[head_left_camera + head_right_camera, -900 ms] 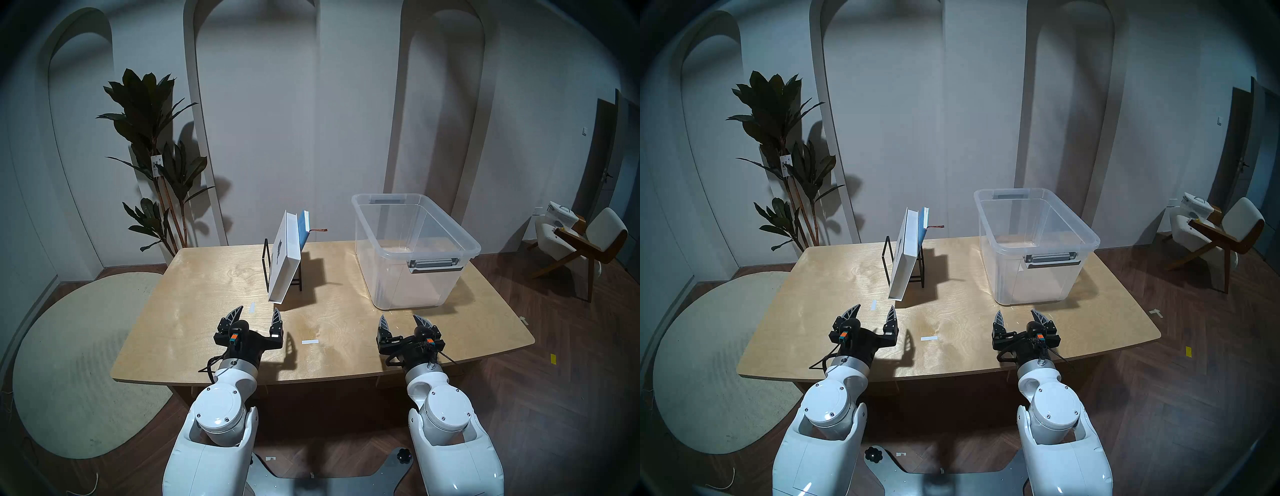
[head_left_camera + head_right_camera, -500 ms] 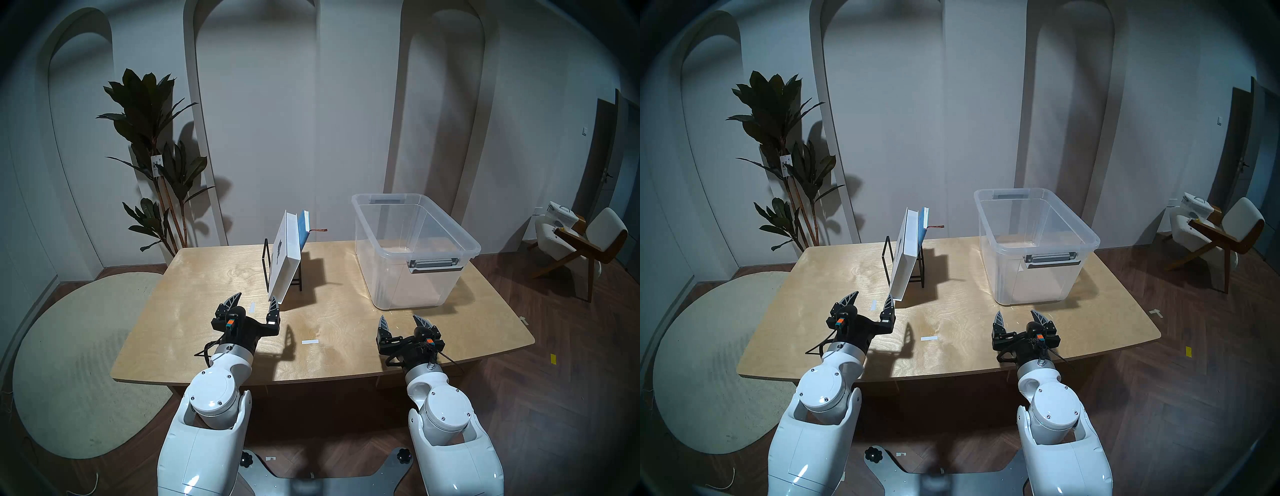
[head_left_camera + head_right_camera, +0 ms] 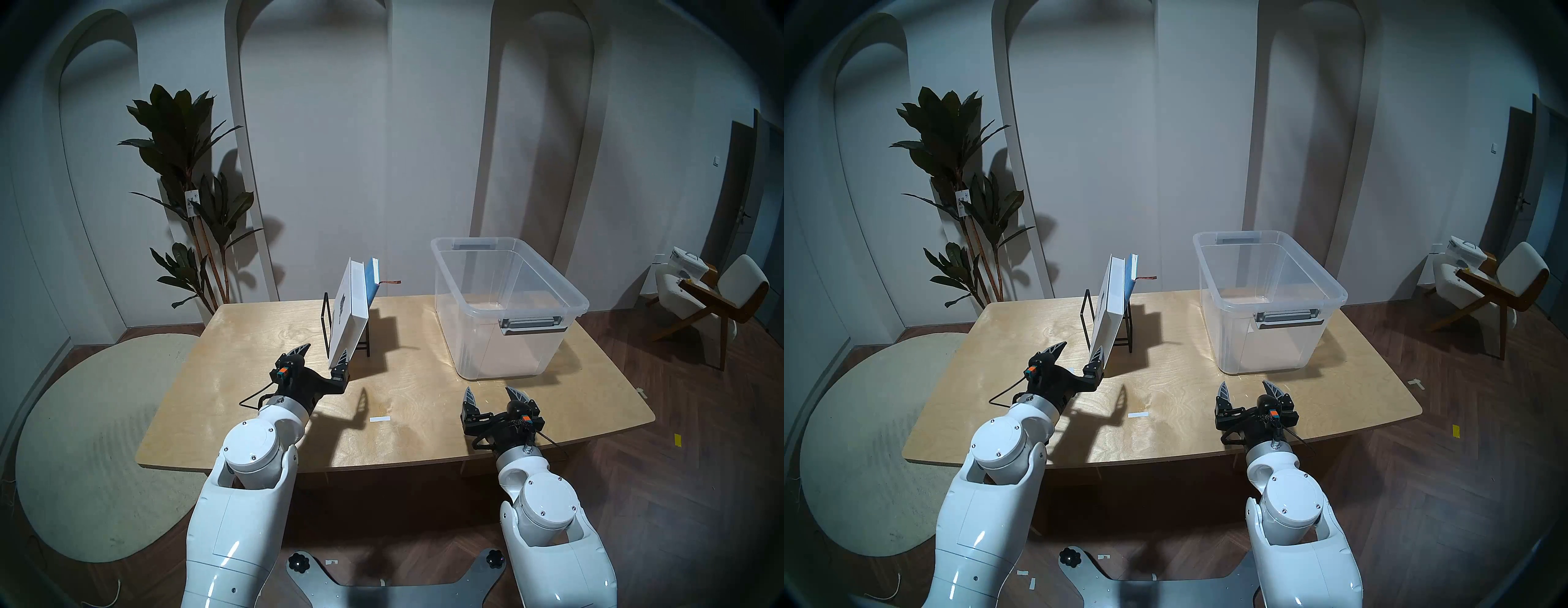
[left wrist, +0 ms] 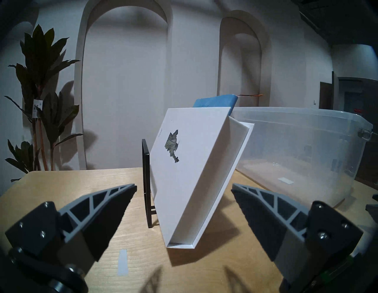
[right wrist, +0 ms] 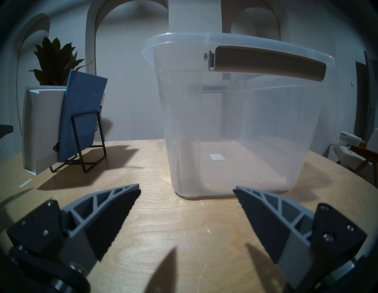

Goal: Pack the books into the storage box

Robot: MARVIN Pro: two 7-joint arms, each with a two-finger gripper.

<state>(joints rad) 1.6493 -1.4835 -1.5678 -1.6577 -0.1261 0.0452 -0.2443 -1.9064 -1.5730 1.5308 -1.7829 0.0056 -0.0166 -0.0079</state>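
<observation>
Inside storage box (image 3: 564,293): nothing (books (image 3: 350,314) racked)

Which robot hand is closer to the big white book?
The left. The left gripper is open right at the white book's near bottom corner, one finger on each side. The right gripper is open too, far over in front of the clear storage box.

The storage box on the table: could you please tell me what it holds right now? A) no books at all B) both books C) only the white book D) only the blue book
A: the storage box holds no books; the white book and the blue book both lean in the black wire rack.
</observation>
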